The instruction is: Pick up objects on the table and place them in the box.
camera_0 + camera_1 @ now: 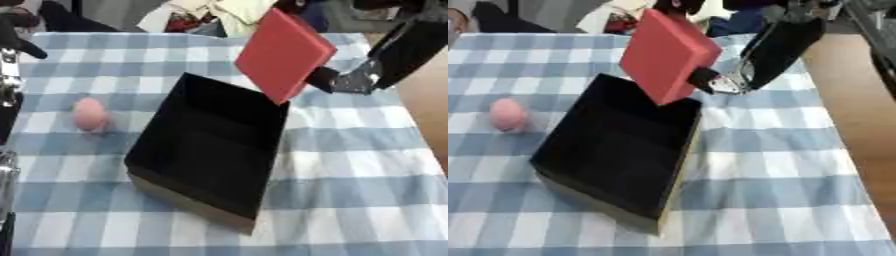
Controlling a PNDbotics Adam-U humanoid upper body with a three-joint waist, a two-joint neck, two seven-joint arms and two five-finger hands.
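A red block (284,54) hangs tilted above the far right corner of the black box (210,145), which lies open on the checked cloth. My right hand (721,83) comes in from the upper right and is shut on the block's right edge. A pink round thing (88,114) lies on the cloth to the left of the box. Parts of my left arm (10,75) show along the left edge; its fingers are in sight at the upper left.
The blue and white checked tablecloth (350,200) covers the table, whose brown edge (859,115) shows on the right. Clothing and clutter (201,17) lie beyond the far edge.
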